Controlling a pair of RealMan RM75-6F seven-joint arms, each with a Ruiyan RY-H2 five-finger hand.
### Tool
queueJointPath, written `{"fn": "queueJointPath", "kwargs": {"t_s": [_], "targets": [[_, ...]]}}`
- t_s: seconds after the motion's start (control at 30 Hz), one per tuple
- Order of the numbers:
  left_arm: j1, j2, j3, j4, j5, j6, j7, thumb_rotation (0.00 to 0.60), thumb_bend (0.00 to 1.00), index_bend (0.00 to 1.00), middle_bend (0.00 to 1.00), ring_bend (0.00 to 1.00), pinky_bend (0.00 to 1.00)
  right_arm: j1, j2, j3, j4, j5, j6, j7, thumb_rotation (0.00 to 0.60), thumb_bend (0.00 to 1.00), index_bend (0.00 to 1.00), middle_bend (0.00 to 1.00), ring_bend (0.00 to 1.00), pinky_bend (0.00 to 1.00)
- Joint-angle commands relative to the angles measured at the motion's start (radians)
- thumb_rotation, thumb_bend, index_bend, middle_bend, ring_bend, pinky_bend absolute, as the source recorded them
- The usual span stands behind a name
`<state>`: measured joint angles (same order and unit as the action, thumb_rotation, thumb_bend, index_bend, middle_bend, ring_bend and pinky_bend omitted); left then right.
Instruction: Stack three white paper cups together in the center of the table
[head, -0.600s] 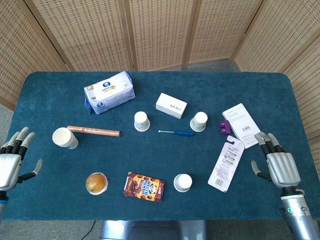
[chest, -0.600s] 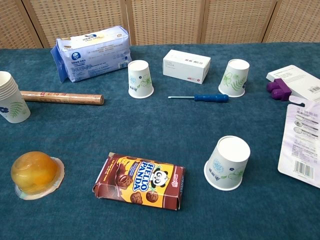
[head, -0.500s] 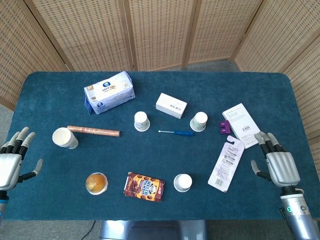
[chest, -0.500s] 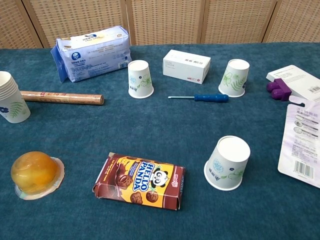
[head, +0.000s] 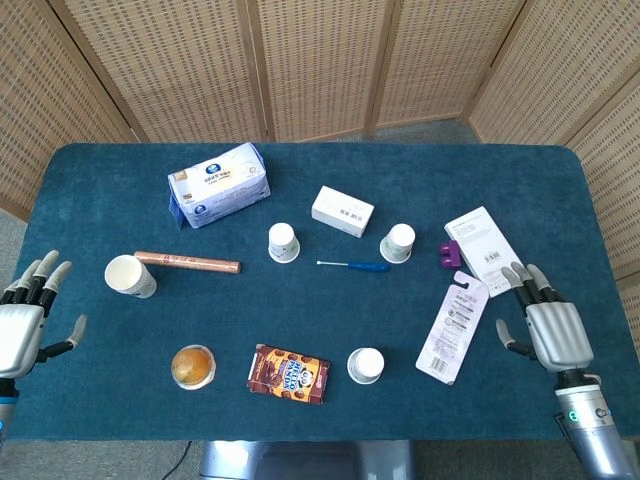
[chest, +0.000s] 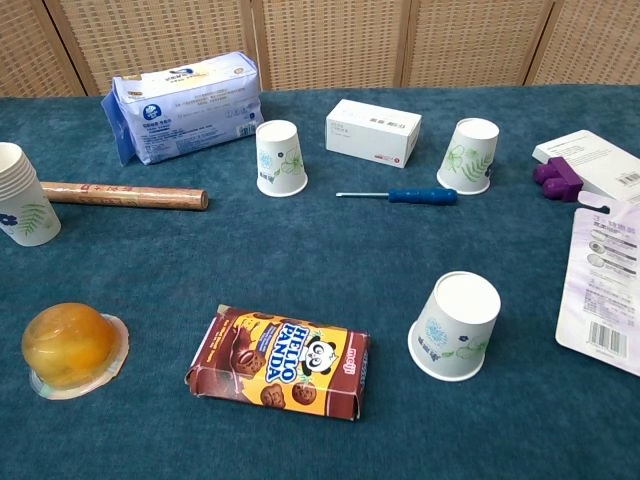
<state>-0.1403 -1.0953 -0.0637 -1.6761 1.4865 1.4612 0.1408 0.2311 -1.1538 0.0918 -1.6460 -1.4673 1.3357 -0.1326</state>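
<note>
Three white paper cups stand upside down on the blue table (head: 320, 300): one in the middle (head: 284, 242) (chest: 281, 158), one to its right (head: 397, 243) (chest: 470, 155), one near the front (head: 365, 365) (chest: 456, 326). An upright stack of cups (head: 130, 276) (chest: 22, 208) stands at the left. My left hand (head: 25, 325) hovers open at the table's left edge, fingers spread. At the right edge my right hand (head: 548, 328) is open too, beside a blister pack. Neither hand touches a cup; the chest view shows neither hand.
Tissue pack (head: 218, 184), white box (head: 342, 211), blue screwdriver (head: 357, 265), brown roll (head: 188, 263), jelly cup (head: 193, 366), Hello Panda box (head: 289, 373), blister pack (head: 454, 325), purple piece (head: 449, 255) and flat white box (head: 481, 249) lie scattered over the table.
My right hand has crept slightly forward and left along the right edge. The left hand and all objects stay put.
</note>
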Motion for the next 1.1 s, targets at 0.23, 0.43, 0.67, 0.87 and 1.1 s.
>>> {"fn": "queueJointPath", "kwargs": {"t_s": [0.23,0.43,0.67,0.87,1.1], "targets": [[0.008,0.007,0.005,0.003,0.011,0.016,-0.020,0.292,0.47,0.00,0.00,0.00,0.20,0.076,-0.025,0.019,-0.007,0.005,-0.097,0.017,0.426,0.50,0.00,0.00,0.00,0.36],[0.012,0.010,0.007,-0.001,0.014,0.020,-0.019,0.292,0.47,0.00,0.00,0.00,0.20,0.152,-0.054,0.054,0.000,0.026,-0.176,0.019,0.424,0.49,0.00,0.00,0.00,0.32],[0.015,0.014,0.009,-0.002,0.017,0.025,-0.024,0.292,0.47,0.00,0.00,0.00,0.20,0.231,-0.086,0.087,0.016,0.068,-0.265,0.035,0.425,0.49,0.00,0.00,0.00,0.32],[0.019,0.011,0.011,0.005,0.017,0.027,-0.030,0.290,0.47,0.00,0.00,0.00,0.20,0.297,-0.118,0.117,0.052,0.115,-0.334,0.042,0.426,0.49,0.00,0.00,0.00,0.32],[0.020,0.004,0.013,0.013,0.018,0.027,-0.032,0.294,0.47,0.00,0.00,0.00,0.20,0.371,-0.165,0.148,0.127,0.173,-0.403,0.055,0.424,0.49,0.00,0.00,0.00,0.32]]}}
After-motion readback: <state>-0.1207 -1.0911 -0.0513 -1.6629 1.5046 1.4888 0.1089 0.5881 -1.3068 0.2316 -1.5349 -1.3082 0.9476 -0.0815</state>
